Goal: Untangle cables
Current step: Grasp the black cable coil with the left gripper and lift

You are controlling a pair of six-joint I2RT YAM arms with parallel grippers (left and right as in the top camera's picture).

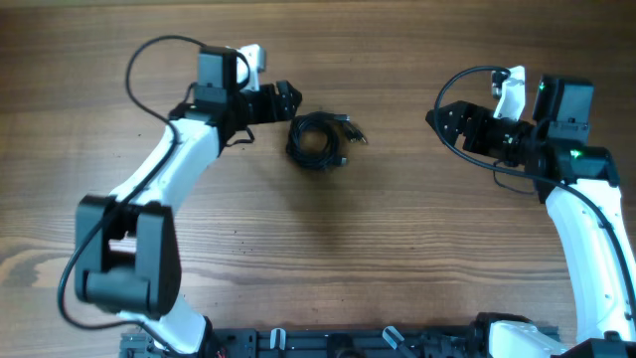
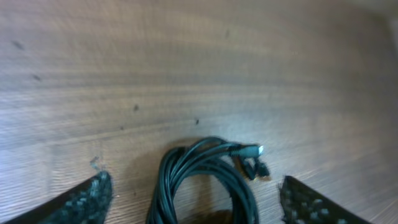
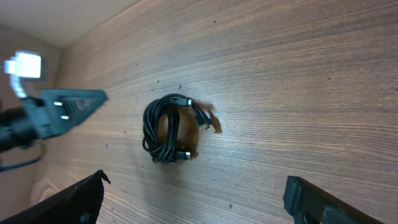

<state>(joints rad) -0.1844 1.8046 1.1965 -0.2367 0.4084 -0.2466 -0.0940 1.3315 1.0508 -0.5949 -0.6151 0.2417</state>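
Overhead: cables coiled on wood-grain table; left hand, right hand spread wide.

A wood-grain table carries one coiled bundle of thin black cables.

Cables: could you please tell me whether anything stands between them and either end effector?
Nothing visible does. Only bare table separates the cables from the left end effector, close beside them, and from the right end effector, farther off.
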